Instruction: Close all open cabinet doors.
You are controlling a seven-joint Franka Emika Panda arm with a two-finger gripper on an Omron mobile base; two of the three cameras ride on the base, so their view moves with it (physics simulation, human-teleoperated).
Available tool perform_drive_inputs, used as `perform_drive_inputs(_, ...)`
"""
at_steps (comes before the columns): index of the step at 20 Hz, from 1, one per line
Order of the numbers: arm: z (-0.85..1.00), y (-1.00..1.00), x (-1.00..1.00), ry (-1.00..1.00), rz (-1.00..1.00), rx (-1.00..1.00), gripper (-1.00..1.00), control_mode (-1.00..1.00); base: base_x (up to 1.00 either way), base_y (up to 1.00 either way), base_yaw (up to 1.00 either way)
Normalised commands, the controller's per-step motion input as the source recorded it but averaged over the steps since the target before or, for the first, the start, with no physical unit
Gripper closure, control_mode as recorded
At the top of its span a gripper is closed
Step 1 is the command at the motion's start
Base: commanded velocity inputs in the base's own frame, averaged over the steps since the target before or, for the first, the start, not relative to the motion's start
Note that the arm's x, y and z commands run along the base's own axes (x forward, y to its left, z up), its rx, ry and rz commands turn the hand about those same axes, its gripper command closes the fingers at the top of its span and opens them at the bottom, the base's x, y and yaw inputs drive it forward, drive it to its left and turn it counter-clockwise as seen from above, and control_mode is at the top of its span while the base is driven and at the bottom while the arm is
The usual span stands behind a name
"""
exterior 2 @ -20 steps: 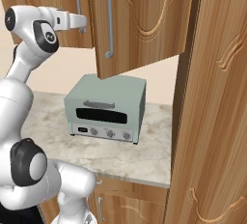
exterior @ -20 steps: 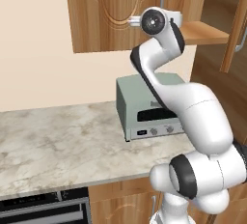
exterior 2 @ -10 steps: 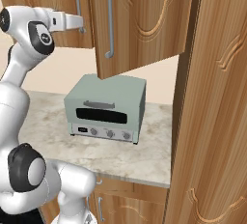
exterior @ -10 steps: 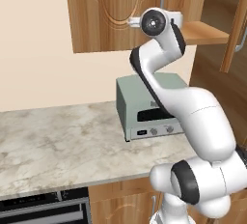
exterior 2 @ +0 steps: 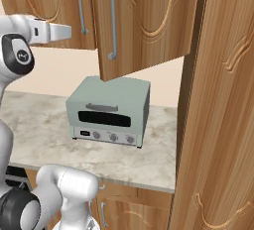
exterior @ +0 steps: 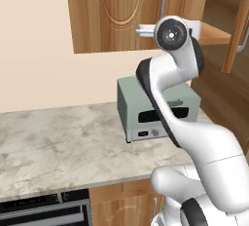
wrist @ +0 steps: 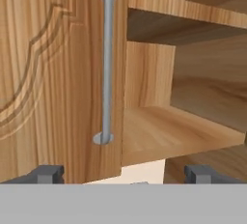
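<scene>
One cabinet door stands swung open toward me, its silver bar handle on its left edge; it also shows at the right edge as a brown panel. The left cabinet door is flat against its frame, with its handle straight ahead in the hand view. Beside it the cabinet interior and a bare shelf are exposed. My gripper is open and holds nothing, its fingertips wide apart. It hovers in front of the shut door's handle edge, apart from it. My hand sits left of the open door.
A pale green toaster oven stands on the marble counter below the cabinets. A tall wooden panel rises at the right. A black oven front lies under the counter's left end.
My hand has drawn back a little and dropped slightly in front of the cabinets. The doors and the toaster oven have not moved.
</scene>
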Motion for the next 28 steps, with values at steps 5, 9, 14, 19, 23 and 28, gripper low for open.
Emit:
perform_drive_inputs(5, 0.19, 0.0, -0.92, 0.0, 0.01, 0.01, -1.0, -1.0, 0.0, 0.0, 0.0)
perform_drive_inputs(9, 0.27, 0.0, -0.93, 0.02, 0.05, 0.02, -1.0, -1.0, 0.0, 0.0, 0.0)
perform_drive_inputs(14, 0.23, 0.0, -0.92, 0.03, 0.09, 0.03, -1.0, -1.0, 0.0, 0.0, 0.0)
perform_drive_inputs(19, 0.15, 0.0, -0.93, 0.01, 0.11, 0.02, -1.0, -1.0, 0.0, 0.0, 0.0)
perform_drive_inputs(23, 0.0, -0.06, -0.62, 0.0, 0.2, 0.0, -1.0, -1.0, 0.0, 0.0, 0.0)
perform_drive_inputs(28, 0.0, -0.23, -0.53, 0.0, 0.3, 0.0, -1.0, -1.0, 0.0, 0.0, 0.0)
